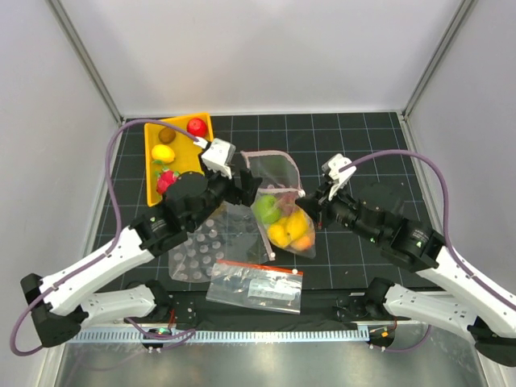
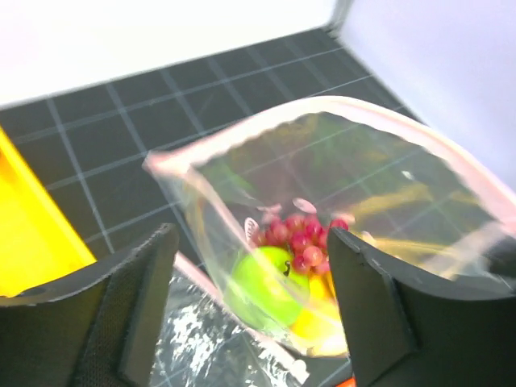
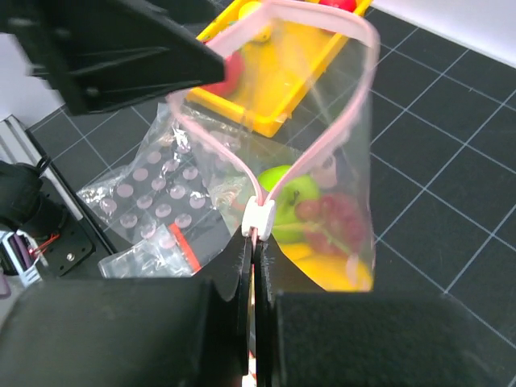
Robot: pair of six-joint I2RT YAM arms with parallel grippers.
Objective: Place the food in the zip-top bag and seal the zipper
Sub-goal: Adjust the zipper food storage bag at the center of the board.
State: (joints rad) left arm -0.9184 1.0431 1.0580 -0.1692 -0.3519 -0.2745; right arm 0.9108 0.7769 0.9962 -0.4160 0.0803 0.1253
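Observation:
The zip-top bag (image 1: 278,171) stands in mid-table with its mouth open and its pink zipper (image 1: 266,153) forming a loop. Inside lie a green apple (image 1: 267,209), yellow pieces (image 1: 292,226) and red grapes (image 2: 302,238). My right gripper (image 1: 313,198) is shut on the zipper beside its white end (image 3: 260,216). My left gripper (image 1: 240,187) is open at the bag's left side. In the left wrist view its fingers (image 2: 133,310) stand wide apart, with the bag's green apple (image 2: 266,286) seen between them.
A yellow tray (image 1: 179,149) at the back left holds a brown fruit (image 1: 167,135), a red one (image 1: 196,126), a yellow one (image 1: 164,152) and a red piece (image 1: 167,179). A bubble sheet (image 1: 197,246) and a printed bag with a red band (image 1: 256,284) lie in front.

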